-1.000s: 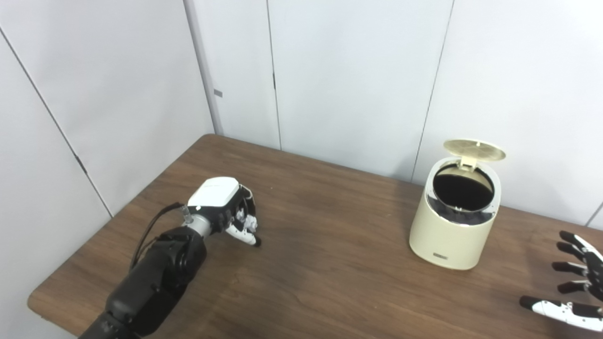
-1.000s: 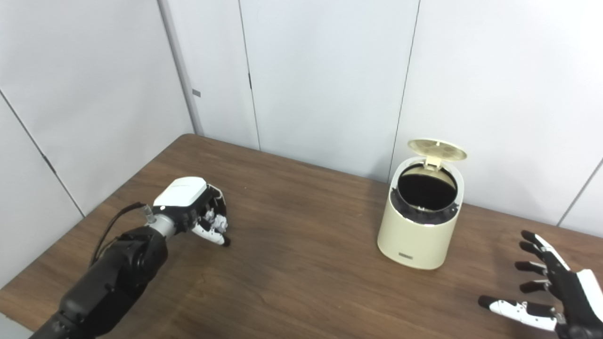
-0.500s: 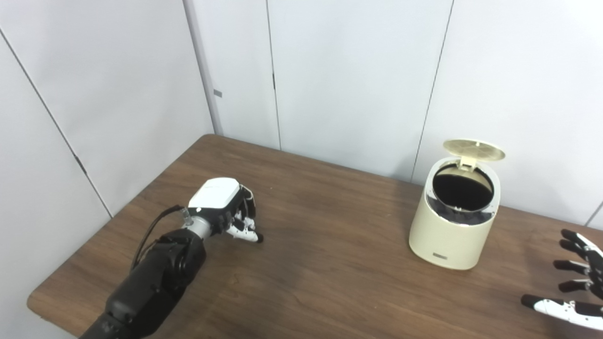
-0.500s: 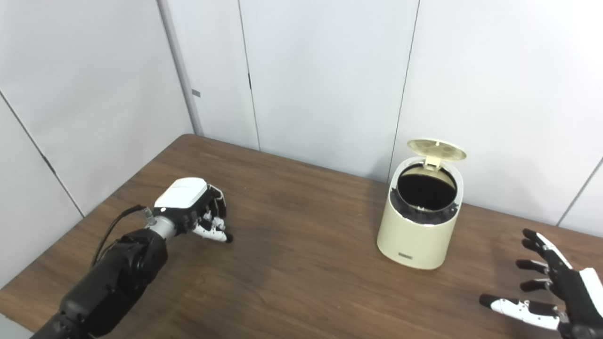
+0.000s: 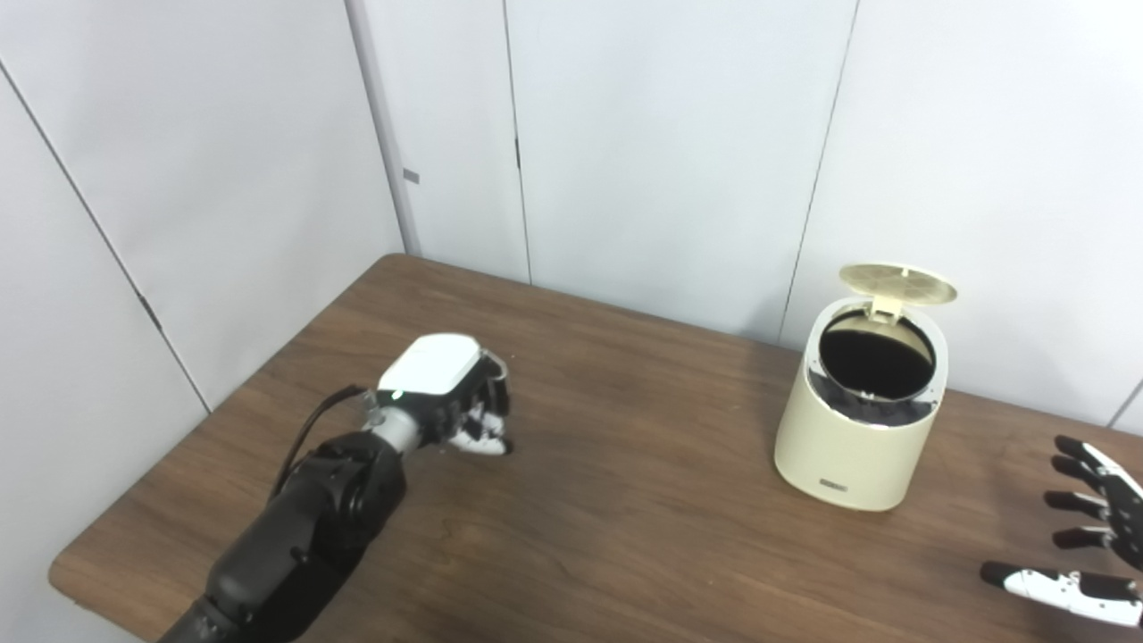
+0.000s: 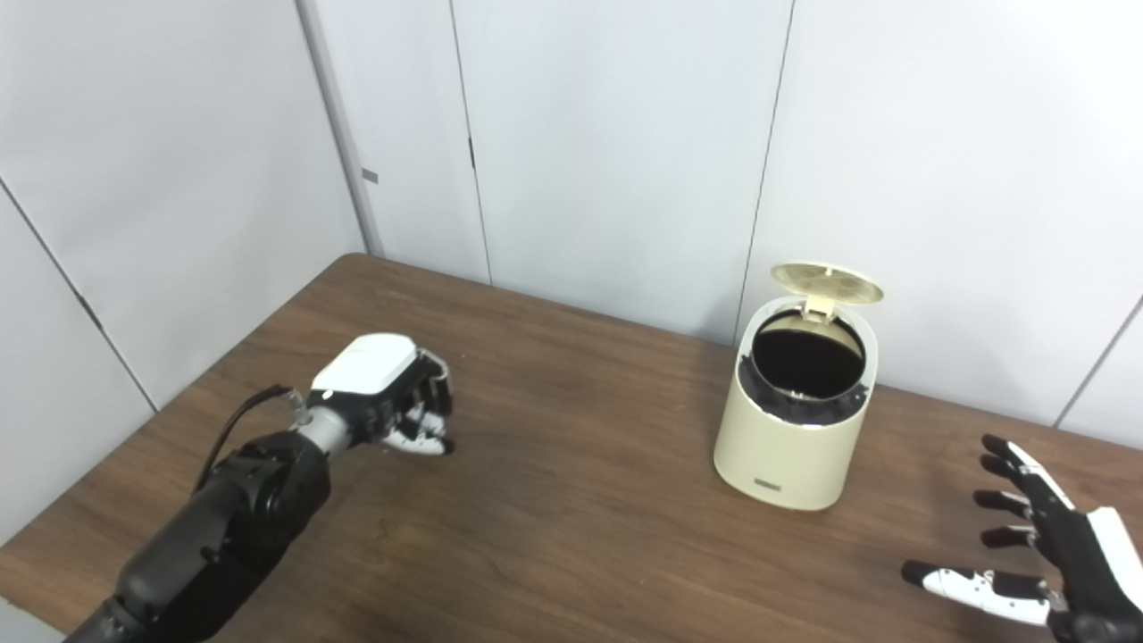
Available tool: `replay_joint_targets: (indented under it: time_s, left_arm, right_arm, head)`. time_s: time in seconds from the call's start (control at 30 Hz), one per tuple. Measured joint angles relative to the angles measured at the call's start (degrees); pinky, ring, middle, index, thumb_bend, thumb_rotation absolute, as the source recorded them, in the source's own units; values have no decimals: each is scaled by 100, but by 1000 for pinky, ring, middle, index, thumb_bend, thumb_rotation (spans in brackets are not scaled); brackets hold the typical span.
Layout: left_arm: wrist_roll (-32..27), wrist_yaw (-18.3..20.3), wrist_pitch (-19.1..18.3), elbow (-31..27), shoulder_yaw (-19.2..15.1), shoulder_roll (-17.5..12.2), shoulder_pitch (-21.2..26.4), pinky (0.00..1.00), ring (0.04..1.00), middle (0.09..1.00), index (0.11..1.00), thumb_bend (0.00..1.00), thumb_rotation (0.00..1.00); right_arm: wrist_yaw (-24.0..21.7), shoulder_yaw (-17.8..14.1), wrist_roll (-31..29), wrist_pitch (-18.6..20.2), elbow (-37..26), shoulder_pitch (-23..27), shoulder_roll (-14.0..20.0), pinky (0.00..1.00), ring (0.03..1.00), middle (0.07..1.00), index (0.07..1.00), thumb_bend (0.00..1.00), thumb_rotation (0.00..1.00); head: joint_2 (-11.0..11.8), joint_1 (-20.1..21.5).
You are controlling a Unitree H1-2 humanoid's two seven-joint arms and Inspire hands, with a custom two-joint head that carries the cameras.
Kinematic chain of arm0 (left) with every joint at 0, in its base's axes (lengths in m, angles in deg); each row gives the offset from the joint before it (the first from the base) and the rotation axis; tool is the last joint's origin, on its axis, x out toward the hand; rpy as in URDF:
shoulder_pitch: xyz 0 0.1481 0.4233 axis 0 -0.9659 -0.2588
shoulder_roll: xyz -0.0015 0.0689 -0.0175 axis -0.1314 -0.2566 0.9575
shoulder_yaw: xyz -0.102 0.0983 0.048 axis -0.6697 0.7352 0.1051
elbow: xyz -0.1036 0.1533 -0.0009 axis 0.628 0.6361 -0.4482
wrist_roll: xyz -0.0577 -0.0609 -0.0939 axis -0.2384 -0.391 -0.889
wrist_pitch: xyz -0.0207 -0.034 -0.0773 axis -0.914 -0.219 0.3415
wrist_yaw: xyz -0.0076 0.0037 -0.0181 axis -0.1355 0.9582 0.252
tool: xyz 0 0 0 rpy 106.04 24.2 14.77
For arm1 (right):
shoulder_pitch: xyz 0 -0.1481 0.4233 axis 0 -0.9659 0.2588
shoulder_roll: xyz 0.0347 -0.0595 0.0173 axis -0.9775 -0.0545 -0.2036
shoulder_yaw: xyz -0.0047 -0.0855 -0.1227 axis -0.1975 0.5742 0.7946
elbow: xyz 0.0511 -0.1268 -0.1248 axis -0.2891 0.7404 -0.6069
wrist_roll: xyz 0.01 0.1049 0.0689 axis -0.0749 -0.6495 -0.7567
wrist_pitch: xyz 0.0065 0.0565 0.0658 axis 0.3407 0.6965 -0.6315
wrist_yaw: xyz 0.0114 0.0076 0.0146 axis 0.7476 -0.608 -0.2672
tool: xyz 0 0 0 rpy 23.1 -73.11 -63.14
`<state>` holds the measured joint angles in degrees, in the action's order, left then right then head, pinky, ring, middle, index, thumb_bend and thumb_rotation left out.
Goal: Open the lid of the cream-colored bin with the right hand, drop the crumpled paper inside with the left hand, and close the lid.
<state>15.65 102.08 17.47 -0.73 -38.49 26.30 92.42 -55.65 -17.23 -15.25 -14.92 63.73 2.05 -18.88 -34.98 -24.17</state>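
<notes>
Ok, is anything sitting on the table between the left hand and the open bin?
Nothing visible. The stretch of table between the left hand, whose fingers are curled closed, and the cream-colored bin is bare wood. The lid stands tipped up at the back, leaving the mouth clear. The right hand waits off to the bin's right.

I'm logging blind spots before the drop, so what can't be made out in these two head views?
- Crumpled paper: only partly visible; the left hand's curled fingers hide the rest, both views.
- Cream-colored plastic bin: inside too dark, both views.
- Right hand: cut by the left eye view's edge.
</notes>
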Motion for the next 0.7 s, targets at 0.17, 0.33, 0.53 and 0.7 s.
replay_joint_targets:
  time_s: [0.17,0.33,0.53,0.7]
  left_arm:
    - [110,262,-1,-148,-2,-32,221,370,408,495,491,503,0]
    - [120,407,40,-227,-44,-65,322,342,392,485,504,502,0]
    - [108,491,118,-363,-84,-96,437,326,369,477,524,498,0]
    - [105,737,303,-541,-3,-159,834,294,356,454,513,498,0]
  right_arm:
    - [0,-3,10,70,-3,3,-45,611,773,884,900,795,26]
    - [1,-4,13,93,-3,3,-61,606,770,881,899,798,34]
    - [10,-8,12,94,-3,3,-104,611,768,880,896,804,20]
    - [22,-12,-10,94,34,30,-211,638,774,880,900,810,15]
  head:
    - [0,0]
    - [17,9]
    - [61,158]
    - [105,448]
